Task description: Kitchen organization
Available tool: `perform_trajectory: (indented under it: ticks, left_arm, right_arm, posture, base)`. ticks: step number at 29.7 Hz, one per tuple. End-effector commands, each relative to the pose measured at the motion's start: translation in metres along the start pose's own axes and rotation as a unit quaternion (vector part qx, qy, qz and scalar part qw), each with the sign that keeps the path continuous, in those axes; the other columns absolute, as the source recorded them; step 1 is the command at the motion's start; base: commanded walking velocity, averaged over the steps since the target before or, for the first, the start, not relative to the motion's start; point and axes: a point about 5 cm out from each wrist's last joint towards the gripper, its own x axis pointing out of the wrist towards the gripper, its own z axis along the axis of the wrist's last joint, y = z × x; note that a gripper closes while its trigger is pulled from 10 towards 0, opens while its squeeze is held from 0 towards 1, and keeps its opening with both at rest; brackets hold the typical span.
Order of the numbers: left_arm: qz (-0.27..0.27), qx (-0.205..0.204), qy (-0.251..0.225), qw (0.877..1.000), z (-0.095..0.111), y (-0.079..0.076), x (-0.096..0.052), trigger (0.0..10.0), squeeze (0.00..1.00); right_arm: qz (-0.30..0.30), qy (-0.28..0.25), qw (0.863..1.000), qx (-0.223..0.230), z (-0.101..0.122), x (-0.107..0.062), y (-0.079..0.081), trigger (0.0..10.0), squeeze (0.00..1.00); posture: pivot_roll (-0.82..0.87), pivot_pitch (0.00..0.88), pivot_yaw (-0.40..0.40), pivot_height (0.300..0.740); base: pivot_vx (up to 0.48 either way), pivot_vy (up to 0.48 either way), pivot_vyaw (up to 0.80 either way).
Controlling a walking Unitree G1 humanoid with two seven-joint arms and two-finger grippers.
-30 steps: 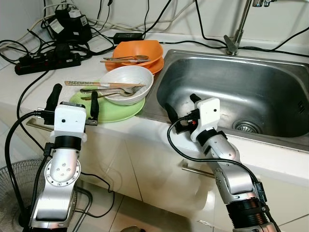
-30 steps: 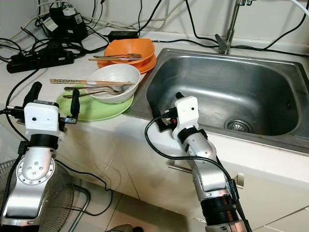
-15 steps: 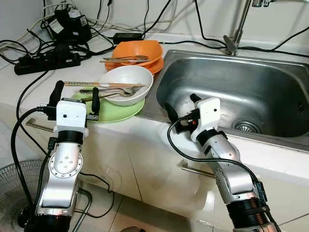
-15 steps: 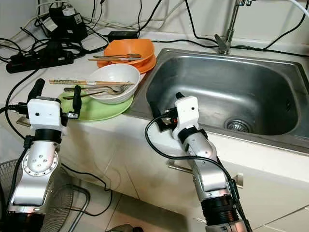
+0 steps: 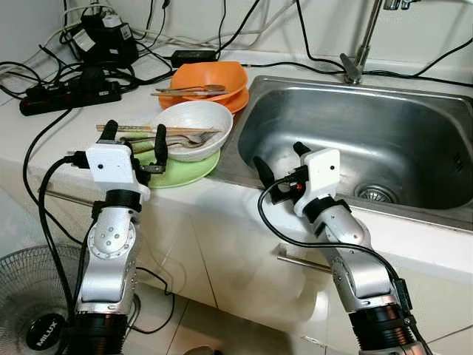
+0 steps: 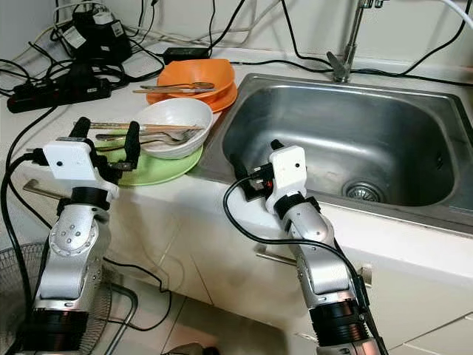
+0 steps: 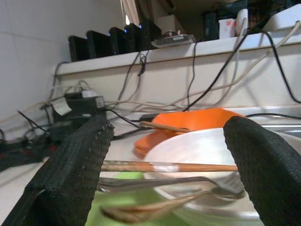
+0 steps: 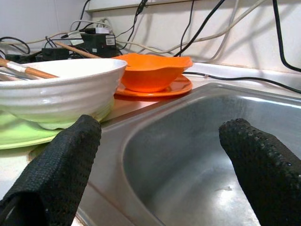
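Spread wide, the left gripper [image 5: 134, 142] is held at the counter edge, its fingers pointing over the near rim of the green plate [image 5: 188, 171]; nothing is grasped. Equally released, the right gripper [image 5: 279, 164] is poised at the front-left rim of the steel sink [image 5: 414, 140]. A white bowl [image 5: 194, 118] is stacked on the green plate, with chopsticks [image 5: 159, 130] and a fork [image 5: 188, 139] laid across it. Behind, an orange bowl [image 5: 214, 75] holding cutlery is set on an orange plate [image 5: 238, 102]. Cables and a power strip [image 5: 70, 96] are strewn over the white counter [image 5: 44, 126].

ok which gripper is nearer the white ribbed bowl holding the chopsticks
Left. The left gripper is open right beside the white ribbed bowl; the right gripper sits apart at the steel sink rim.
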Motion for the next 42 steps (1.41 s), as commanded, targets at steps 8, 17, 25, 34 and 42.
perform_trajectory:
  ticks: [8, 17, 25, 34, 42]
  left_arm:
    - [0.024, -0.017, 0.023, 0.999, -0.006, 0.013, -0.002, 10.0, 0.00]
    - [0.024, -0.052, 0.054, 0.997, -0.014, 0.011, -0.007, 10.0, 0.00]
    - [0.013, -0.057, 0.073, 0.996, -0.017, 0.011, -0.015, 10.0, 0.00]
    - [0.005, -0.062, 0.064, 0.996, -0.015, 0.010, -0.015, 0.0, 0.00]
    - [0.004, -0.048, 0.060, 0.997, -0.013, 0.010, -0.014, 10.0, 0.00]
  right_arm:
    - [-0.002, -0.002, 1.000, 0.003, 0.003, -0.001, 0.000, 10.0, 0.00]
    - [-0.002, -0.002, 1.000, 0.004, 0.003, -0.001, 0.001, 10.0, 0.00]
    - [-0.004, -0.002, 1.000, 0.003, 0.003, -0.002, 0.000, 10.0, 0.00]
    - [-0.003, -0.002, 1.000, 0.003, 0.003, -0.001, 0.000, 10.0, 0.00]
    - [-0.004, -0.001, 1.000, 0.003, 0.002, -0.002, -0.001, 10.0, 0.00]
  posture:
    - [-0.04, 0.055, 0.095, 0.740]
    - [-0.04, 0.053, 0.095, 0.740]
    - [-0.04, 0.056, 0.097, 0.740]
    - [-0.04, 0.055, 0.095, 0.740]
    - [-0.04, 0.055, 0.095, 0.740]
  base:
    - [0.000, 0.000, 0.00]
    - [0.000, 0.000, 0.00]
    - [0.000, 0.000, 0.00]
    - [0.000, 0.000, 0.00]
    - [0.000, 0.000, 0.00]
